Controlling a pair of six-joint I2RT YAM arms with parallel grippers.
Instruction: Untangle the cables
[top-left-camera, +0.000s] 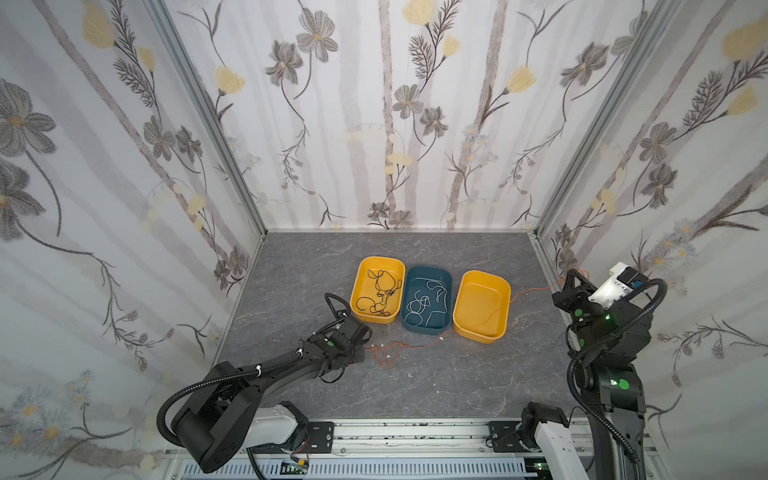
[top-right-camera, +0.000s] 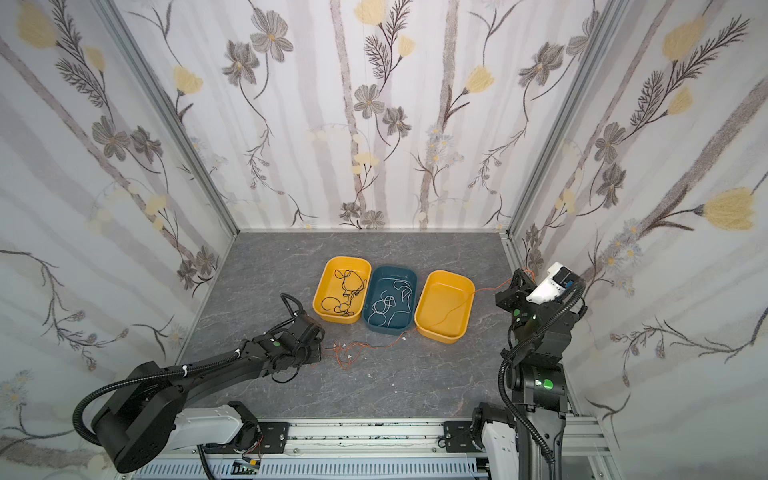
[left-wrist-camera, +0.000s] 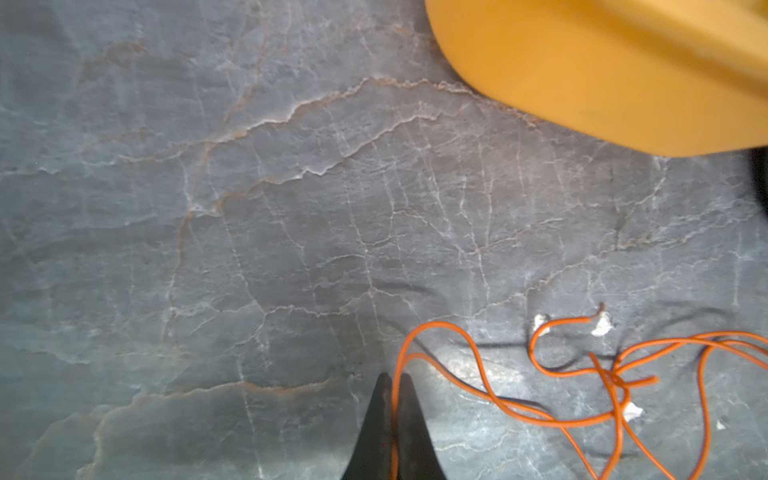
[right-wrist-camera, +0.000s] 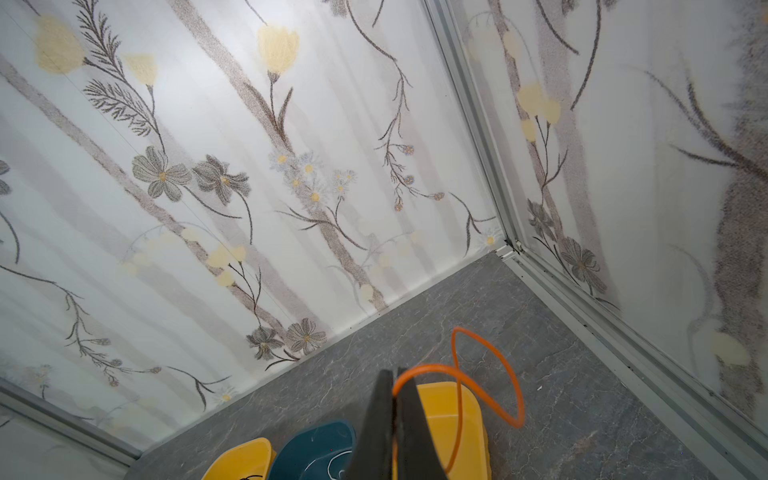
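Grey veined stone-look tabletop (top-left-camera: 415, 386), floral walls. Thin orange cable (left-wrist-camera: 614, 376) is knotted lower centre in both top views, one strand crossing the glossy right yellow tray (top-left-camera: 482, 273). Left gripper (left-wrist-camera: 392, 388) and right gripper (right-wrist-camera: 395, 386) each clamp it. Black cables (top-left-camera: 380, 286) lie in the left yellow tray (top-left-camera: 376, 259), white cables (top-left-camera: 419, 305) in the teal tray (top-left-camera: 428, 269).

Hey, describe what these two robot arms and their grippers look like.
The left arm and right arm are matte black, each with a black corrugated hose, round green stickers and a white base link. White ties bind the left hose. The left gripper and right gripper end in thin, dark, tapered fingers.
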